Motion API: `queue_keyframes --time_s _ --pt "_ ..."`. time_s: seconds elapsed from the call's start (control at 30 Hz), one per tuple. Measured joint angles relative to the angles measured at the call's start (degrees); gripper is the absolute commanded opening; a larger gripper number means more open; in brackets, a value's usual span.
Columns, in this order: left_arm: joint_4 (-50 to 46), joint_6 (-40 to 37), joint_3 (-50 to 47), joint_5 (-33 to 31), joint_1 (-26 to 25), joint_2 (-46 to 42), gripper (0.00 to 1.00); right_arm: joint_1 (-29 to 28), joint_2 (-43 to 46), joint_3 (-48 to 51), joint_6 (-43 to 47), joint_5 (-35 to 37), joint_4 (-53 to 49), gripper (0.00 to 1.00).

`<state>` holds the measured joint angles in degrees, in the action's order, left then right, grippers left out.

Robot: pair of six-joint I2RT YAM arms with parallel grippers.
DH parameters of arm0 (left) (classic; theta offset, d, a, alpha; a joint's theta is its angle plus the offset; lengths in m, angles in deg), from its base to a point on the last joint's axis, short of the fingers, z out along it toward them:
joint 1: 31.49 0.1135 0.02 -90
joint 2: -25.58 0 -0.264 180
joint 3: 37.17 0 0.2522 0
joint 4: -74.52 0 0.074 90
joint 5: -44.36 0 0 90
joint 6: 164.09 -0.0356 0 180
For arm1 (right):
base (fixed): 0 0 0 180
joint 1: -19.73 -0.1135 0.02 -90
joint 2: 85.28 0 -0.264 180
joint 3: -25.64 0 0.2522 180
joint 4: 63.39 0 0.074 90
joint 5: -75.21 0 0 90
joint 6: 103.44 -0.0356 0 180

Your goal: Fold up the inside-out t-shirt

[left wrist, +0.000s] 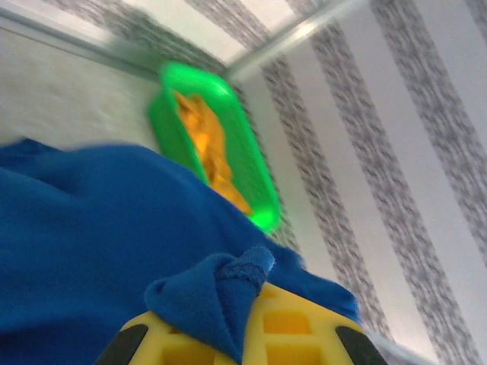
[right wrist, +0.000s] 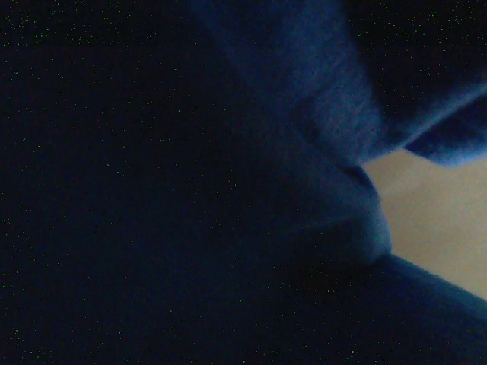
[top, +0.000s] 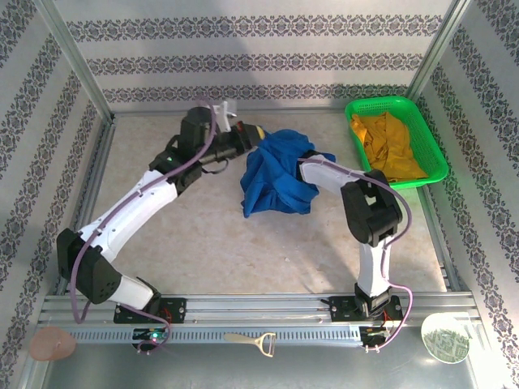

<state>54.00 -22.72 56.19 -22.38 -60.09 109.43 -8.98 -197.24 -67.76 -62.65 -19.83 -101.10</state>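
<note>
The inside-out t-shirt point(top: 276, 178) is a bunched royal-blue heap at the middle back of the table. My left gripper point(top: 259, 135) is at its upper left edge. In the left wrist view the yellow fingers point(left wrist: 304, 334) are shut on a pinched fold of blue cloth with a stitched hem point(left wrist: 245, 272). My right gripper point(top: 302, 167) is pushed into the heap's right side, its fingers buried in the folds. Dark blue cloth point(right wrist: 228, 190) lies right over the right wrist camera, with a patch of table point(right wrist: 441, 220) beyond it.
A green basket point(top: 431, 144) holding a mustard-yellow garment point(top: 388, 146) stands at the back right, close to the shirt. Patterned walls and metal posts ring the table. A Y-shaped peeler point(top: 253, 341), a pink pad point(top: 53, 344) and a round disc point(top: 444, 336) lie by the front rail.
</note>
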Motion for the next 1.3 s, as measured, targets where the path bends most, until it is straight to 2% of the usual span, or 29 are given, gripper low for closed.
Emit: queue_keyframes --time_s 0.2,0.4,0.63,0.87,0.97,1.0,1.07,1.23,1.3 --pt "1.4 0.7 -1.1 -0.3 10.2 3.6 0.0 0.0 10.3 1.8 6.3 -5.0 -2.3 0.0" --pt "0.7 0.7 -0.8 -2.9 15.5 12.2 0.0 0.0 17.2 2.2 10.2 -10.2 -4.4 0.0" --pt "-2.0 0.7 -1.2 -4.3 16.7 18.7 0.0 1.2 19.6 -0.9 10.7 -14.7 -5.7 0.0" --pt "-1.8 -1.2 -4.7 -2.3 16.7 18.4 0.0 3.9 19.6 -15.3 8.3 -17.2 -5.3 0.0" --pt "-1.3 -3.0 -5.0 1.6 16.7 18.4 0.38 4.2 19.5 -19.1 7.3 -17.1 -2.8 0.0" --pt "-1.2 -3.8 -5.0 3.0 16.7 18.1 0.47 4.2 19.3 -20.0 7.1 -17.2 -2.1 0.0" --pt "-1.2 -5.0 -5.0 5.4 16.7 16.6 0.58 4.2 18.4 -21.0 6.4 -17.2 -0.8 0.0" --pt "-0.9 -7.9 -5.0 7.8 15.9 6.8 0.65 4.4 14.7 -20.8 3.8 -17.4 1.9 0.0" --pt "-0.7 -9.2 -4.3 7.2 13.4 2.7 0.67 4.6 13.1 -20.1 2.0 -17.4 3.3 0.0"
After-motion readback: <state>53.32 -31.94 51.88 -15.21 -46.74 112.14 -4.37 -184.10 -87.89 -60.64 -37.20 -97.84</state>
